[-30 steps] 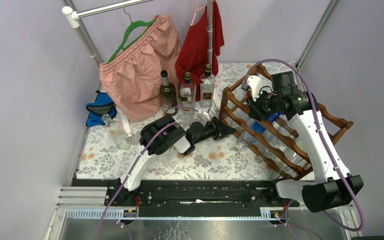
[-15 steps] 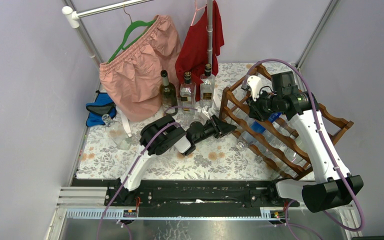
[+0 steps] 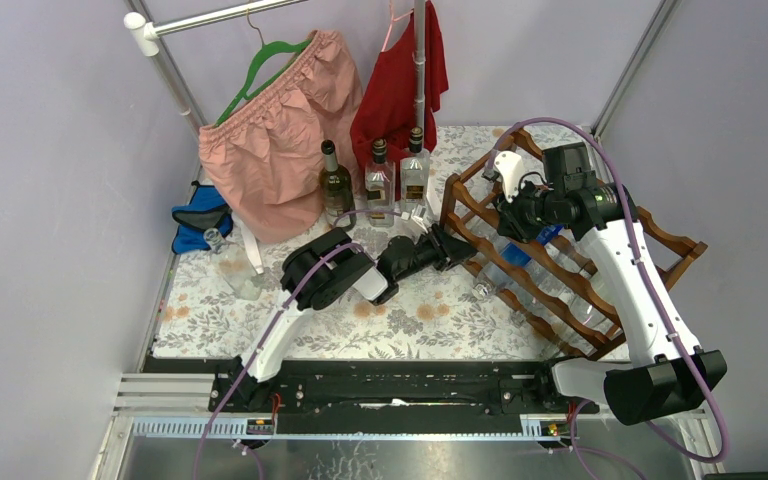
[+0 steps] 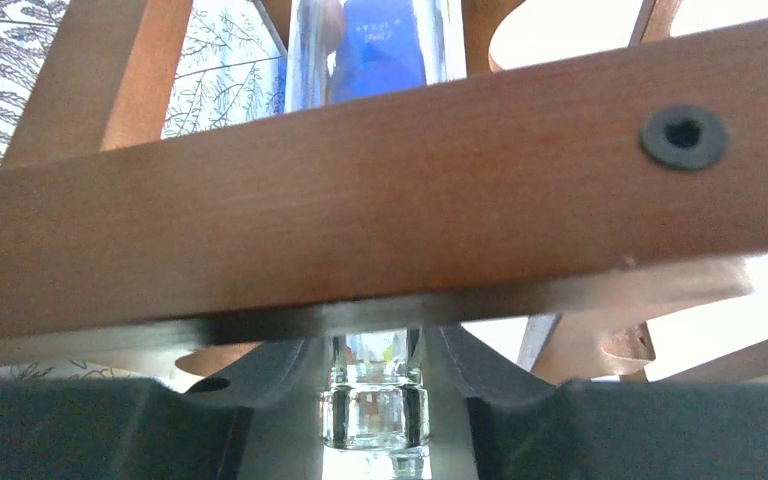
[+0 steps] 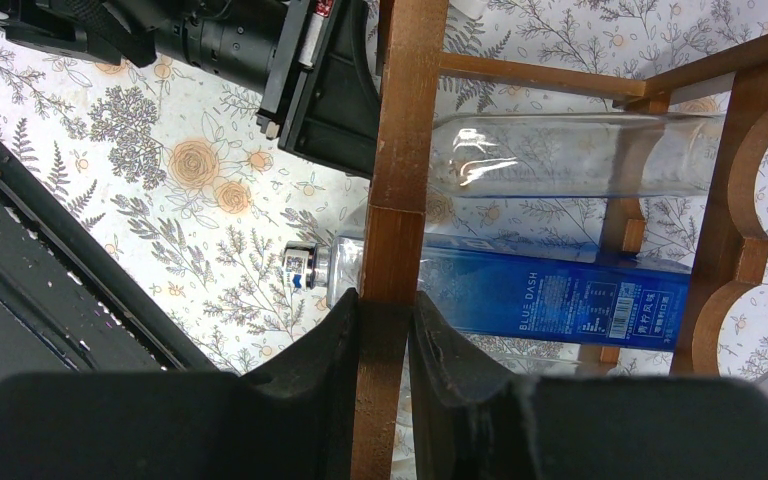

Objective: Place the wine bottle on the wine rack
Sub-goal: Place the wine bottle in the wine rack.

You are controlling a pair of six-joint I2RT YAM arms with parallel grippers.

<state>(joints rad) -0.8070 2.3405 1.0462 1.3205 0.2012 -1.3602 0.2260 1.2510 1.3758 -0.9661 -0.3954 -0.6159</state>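
Top view: wine rack stands on the floral counter at about 3 o'clock, set askew.

Left claw is at the rack's 9 o'clock end, clenched on the glass neck of the wine bottle. Wrist view: the neck sits between the two dark fingers, just under a wooden rail that crosses the frame.

The wine bottle, clear glass, lies on its side inside the rack. Its body spans between the rails and its neck end points toward the left claw.

Right claw grips from above, clamped on a wooden bar of the rack, with one finger pressed to each side of the wood.

A blue-labelled bottle lies in the rack just beside the clear one and parallel to it, capped end past the gripped bar.

Three bottles stand upright at the counter's 12 o'clock.

A pink garment and a red garment hang behind them.
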